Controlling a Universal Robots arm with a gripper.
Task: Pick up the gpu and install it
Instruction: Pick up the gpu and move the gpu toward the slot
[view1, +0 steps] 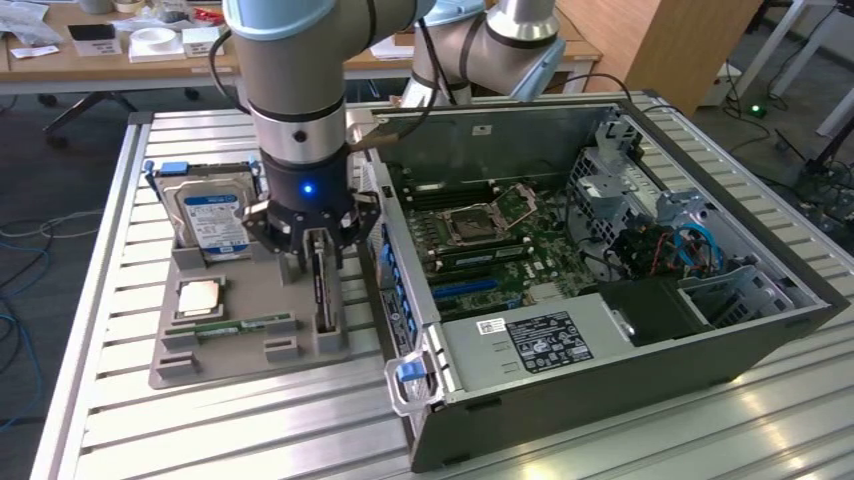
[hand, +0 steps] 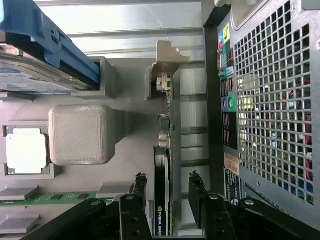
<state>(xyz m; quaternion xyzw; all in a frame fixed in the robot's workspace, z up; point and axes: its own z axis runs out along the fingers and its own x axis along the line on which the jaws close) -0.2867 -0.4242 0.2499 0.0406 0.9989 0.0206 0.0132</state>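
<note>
Though wide, pincer (hand: 168, 177) astride gpu (hand: 164, 150) edge

My pincer (view1: 318, 268) is straddling thin dark gpu card (view1: 322, 292) standing edgewise in grey plastic tray (view1: 227, 362), between silver hard drive (view1: 214, 220) and open black computer case (view1: 601, 392).

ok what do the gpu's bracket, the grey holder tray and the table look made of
gpu bracket: pale bare metal, dull sheen, bent tab. holder tray: likely printed plastic, matte grey, fine gridded texture. table: probably aluminium, ribbed silvery slats.
</note>
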